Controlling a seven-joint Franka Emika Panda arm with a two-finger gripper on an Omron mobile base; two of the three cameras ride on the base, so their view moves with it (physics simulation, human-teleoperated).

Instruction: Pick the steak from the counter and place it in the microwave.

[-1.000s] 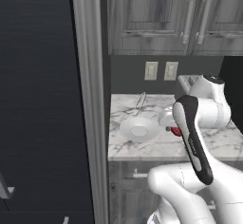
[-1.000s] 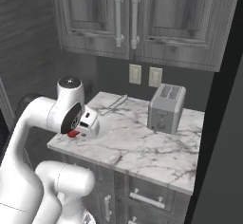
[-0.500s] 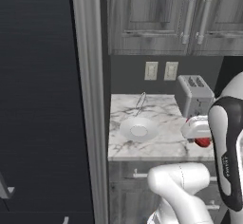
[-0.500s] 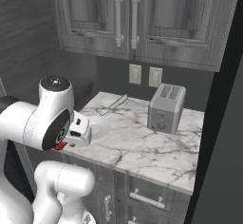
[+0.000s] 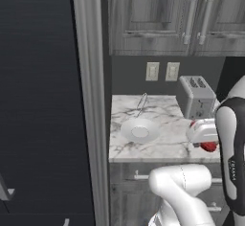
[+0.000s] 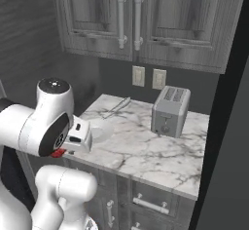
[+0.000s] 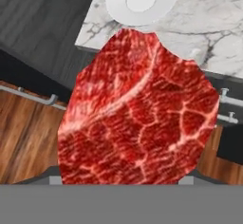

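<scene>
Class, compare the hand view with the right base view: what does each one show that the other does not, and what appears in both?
Hand view alone: the marbled red steak close up with its white fat veins, held off the counter's edge above a brown wooden floor.

Right base view alone: the silver two-slot toaster, two white wall outlets, grey wood upper cabinets, and the white gripper.

Both: the white-grey veined marble counter, the round white plate, the steak, and silver drawer handles.
</scene>
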